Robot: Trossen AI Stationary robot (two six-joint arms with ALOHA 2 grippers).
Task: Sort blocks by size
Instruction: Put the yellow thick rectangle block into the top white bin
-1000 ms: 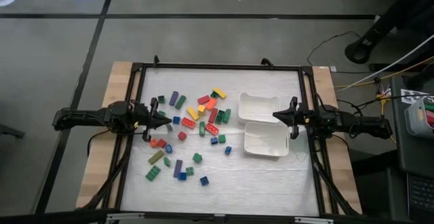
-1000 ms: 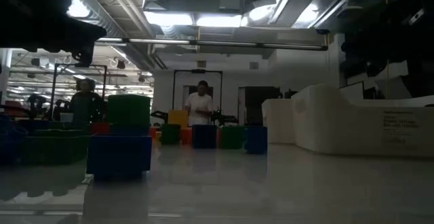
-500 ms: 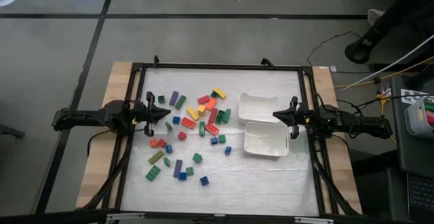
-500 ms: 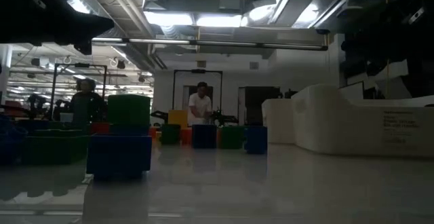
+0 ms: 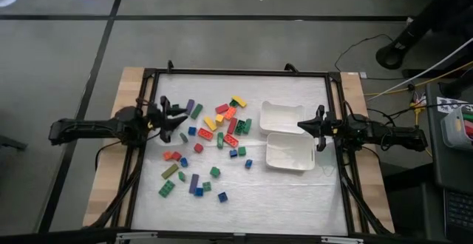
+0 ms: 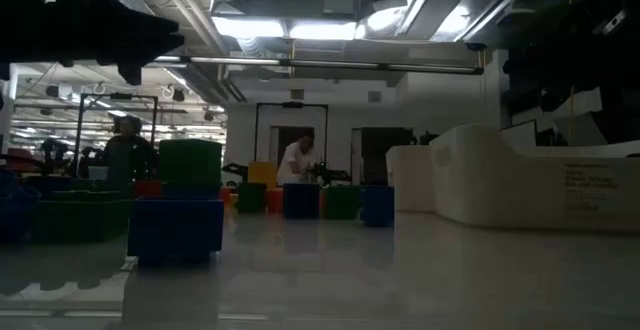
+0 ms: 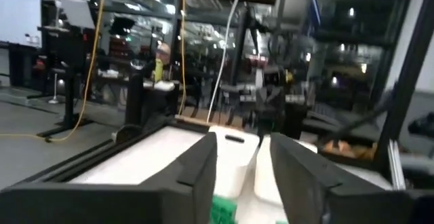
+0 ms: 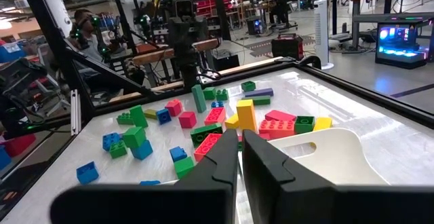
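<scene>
L gripper [image 5: 179, 118] hovers by the blocks [image 5: 214, 137], fingers apart, nothing held. R gripper [image 5: 304, 126], fingers nearly together, sits over the trays [image 5: 292, 149]; low view adds a person [image 6: 296, 160] behind

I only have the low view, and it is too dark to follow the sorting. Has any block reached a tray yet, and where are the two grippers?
Observer: None has. In the high view both white trays are empty, and all the blocks lie on the table to their left.
Operator: And the left gripper?
Observer: The left gripper hovers at the pile's left edge, fingers open, holding nothing.
Operator: The right one?
Observer: The right gripper is shut, at the trays' right side where the two meet.
</scene>
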